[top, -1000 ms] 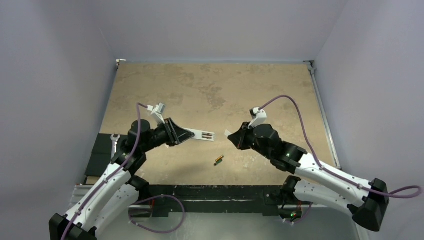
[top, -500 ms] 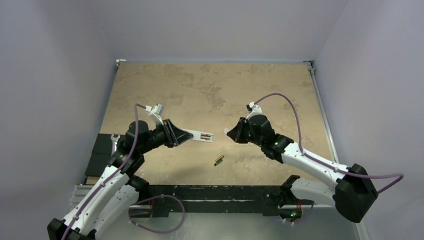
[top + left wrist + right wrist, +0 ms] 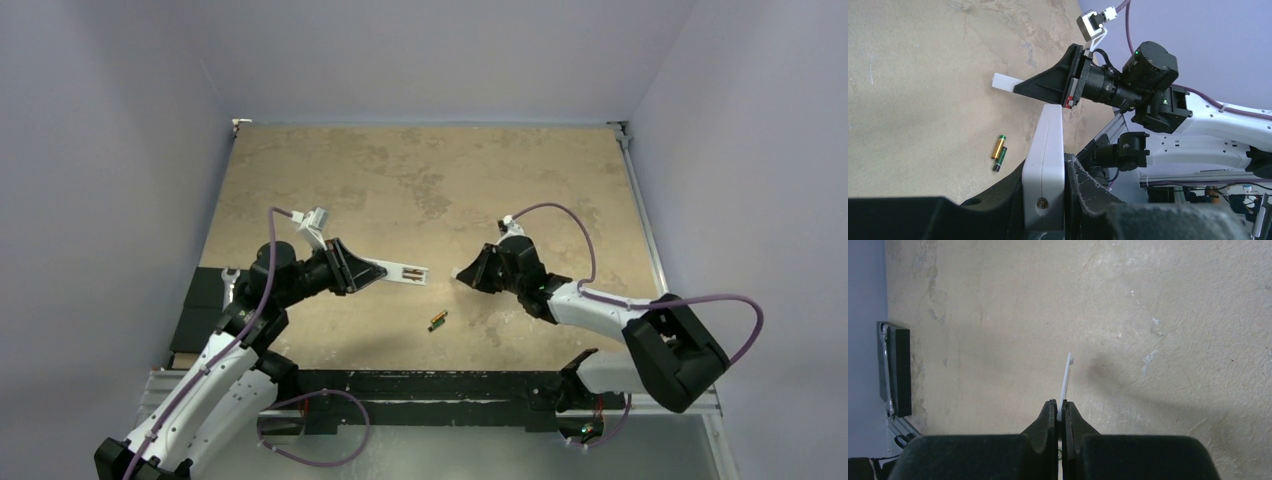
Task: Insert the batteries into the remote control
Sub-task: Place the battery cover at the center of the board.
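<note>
Top external view. Left gripper [image 3: 378,270] is clamped on one end of the remote control [image 3: 408,270], which is raised off the table [image 3: 420,180] and juts toward the right arm. Right gripper [image 3: 462,272] faces it, apart from it, with a sliver of thin white plate [image 3: 456,267] showing at its tip. The two batteries [image 3: 437,321] lie touching, side by side on the table, nearer the arm bases and below the gap between the grippers.

Left wrist view. The fingers [image 3: 1080,182] press on the remote's broad front and back; its plain white side edge is turned to the camera. The batteries lie on the table to the left of the remote, well clear of it. Beyond, the right gripper's black wedge carries the white plate [image 3: 1004,82] at its tip.

Right wrist view. The fingers [image 3: 1048,412] are closed flat on the thin white plate (seen edge-on, so its shape cannot be told). It hangs above bare table. A black block [image 3: 896,367] sits at the table's left edge.
</note>
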### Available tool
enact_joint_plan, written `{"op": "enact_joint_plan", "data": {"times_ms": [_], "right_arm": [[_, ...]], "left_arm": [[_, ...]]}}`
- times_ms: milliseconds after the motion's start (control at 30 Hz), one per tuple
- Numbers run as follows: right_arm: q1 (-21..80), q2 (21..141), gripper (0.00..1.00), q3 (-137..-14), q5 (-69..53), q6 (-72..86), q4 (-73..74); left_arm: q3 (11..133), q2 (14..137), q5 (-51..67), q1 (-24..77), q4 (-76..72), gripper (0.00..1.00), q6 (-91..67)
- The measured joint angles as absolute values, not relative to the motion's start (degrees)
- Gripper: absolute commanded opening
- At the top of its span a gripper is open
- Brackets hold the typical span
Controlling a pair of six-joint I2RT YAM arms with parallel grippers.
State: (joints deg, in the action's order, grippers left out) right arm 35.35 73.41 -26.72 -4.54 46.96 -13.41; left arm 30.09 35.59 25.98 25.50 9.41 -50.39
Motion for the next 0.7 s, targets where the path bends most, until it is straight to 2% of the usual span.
{"op": "enact_joint_plan", "data": {"times_ms": [167, 700], "right_arm": [[34.0, 76.5, 0.01, -24.7, -6.0, 48.4, -17.9], [31.6, 81.1, 0.32, -21.9, -8.3, 50.7, -25.3]], "left_arm": [[29.5, 35.4, 26.3, 25.5, 8.7, 0.00, -50.4], [28.3, 35.9, 26.3, 25.5, 8.0, 0.00, -50.4]]}}
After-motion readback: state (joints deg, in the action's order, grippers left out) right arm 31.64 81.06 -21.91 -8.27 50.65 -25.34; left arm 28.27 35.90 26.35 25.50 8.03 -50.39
